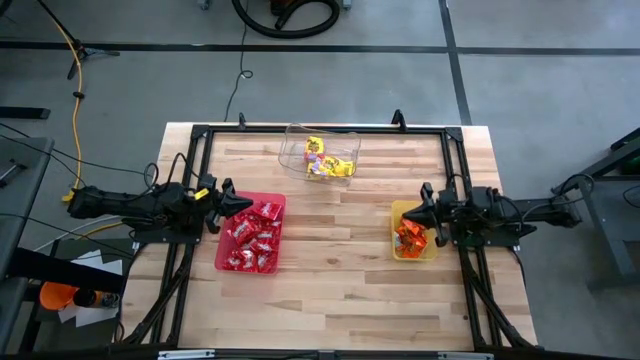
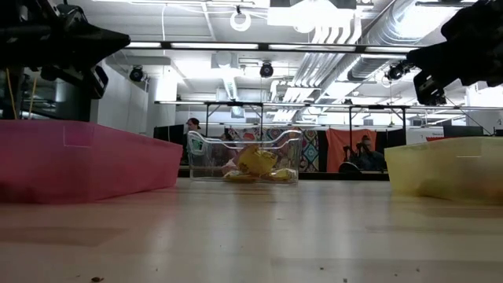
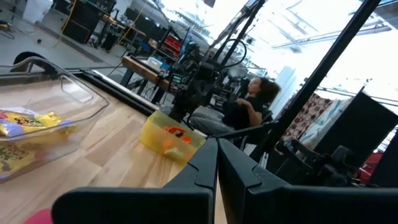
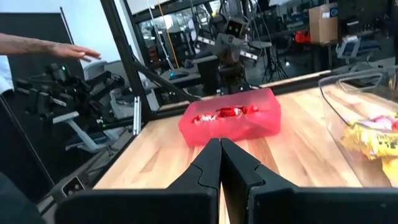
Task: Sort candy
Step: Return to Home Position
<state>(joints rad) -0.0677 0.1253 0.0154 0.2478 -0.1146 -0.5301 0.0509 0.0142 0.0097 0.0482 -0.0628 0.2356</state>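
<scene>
The candy lies sorted in three trays on the wooden table. Red candy (image 1: 252, 238) fills the red tray (image 1: 250, 196) at the left. Orange candy (image 1: 409, 238) lies in the yellow tray (image 1: 415, 256) at the right. Yellow candy (image 1: 325, 160) lies in the clear tray (image 1: 295, 145) at the far middle. My left gripper (image 1: 228, 197) hangs shut above the red tray's left far corner, pointing level toward the right. My right gripper (image 1: 420, 213) hangs shut above the yellow tray's far end, pointing level toward the left. Both sets of fingers (image 3: 217, 155) (image 4: 220, 152) are closed on nothing.
A black metal frame (image 1: 320, 128) runs along the table's far, left and right edges. The table's middle and near half are bare wood. A person's outstretched hand (image 4: 62, 51) shows beyond the left side. Another person (image 3: 249, 102) sits beyond the right side.
</scene>
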